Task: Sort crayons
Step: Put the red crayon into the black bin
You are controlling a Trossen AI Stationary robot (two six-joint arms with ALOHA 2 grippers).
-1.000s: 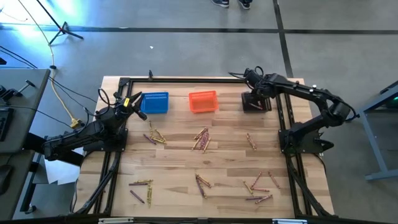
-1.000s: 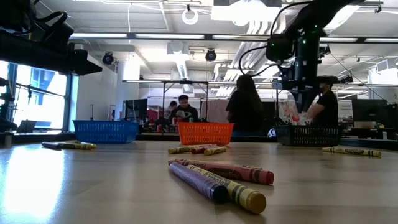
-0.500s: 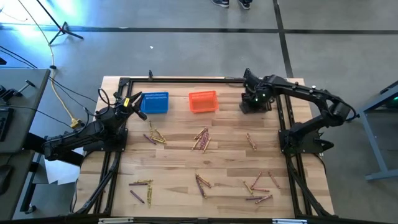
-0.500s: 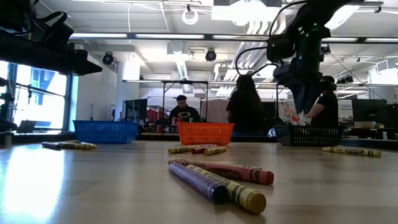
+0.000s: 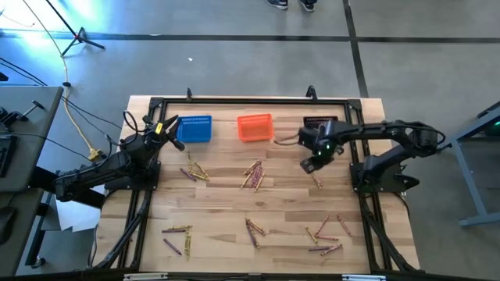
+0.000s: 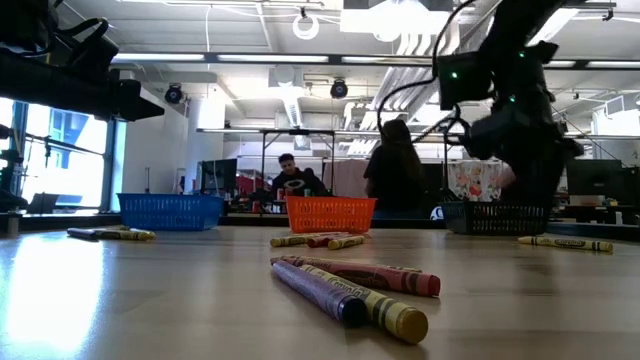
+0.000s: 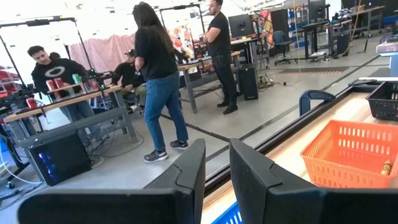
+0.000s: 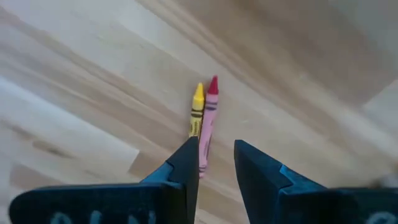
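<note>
Crayons lie scattered flat on the wooden table in small groups (image 5: 252,176) (image 5: 194,172) (image 5: 328,234). A yellow crayon (image 8: 196,111) and a red crayon (image 8: 210,112) lie side by side, and my right gripper (image 8: 216,155) hangs over them, pointing steeply down, open, with nothing between its fingers. In the high view this gripper (image 5: 311,164) is just beyond that pair (image 5: 315,178). My left gripper (image 5: 168,129) waits level beside the blue basket (image 5: 194,129), open and empty (image 7: 216,168).
An orange basket (image 5: 255,127) and a black basket (image 5: 320,123) stand in the far row with the blue one. A dark frame (image 5: 234,100) borders the table. People stand in the room beyond the far edge.
My right gripper has swung from above the black basket toward the table's near edge and somewhat left, sinking and tipping to point more steeply down. It now hangs over the yellow and red crayon pair.
</note>
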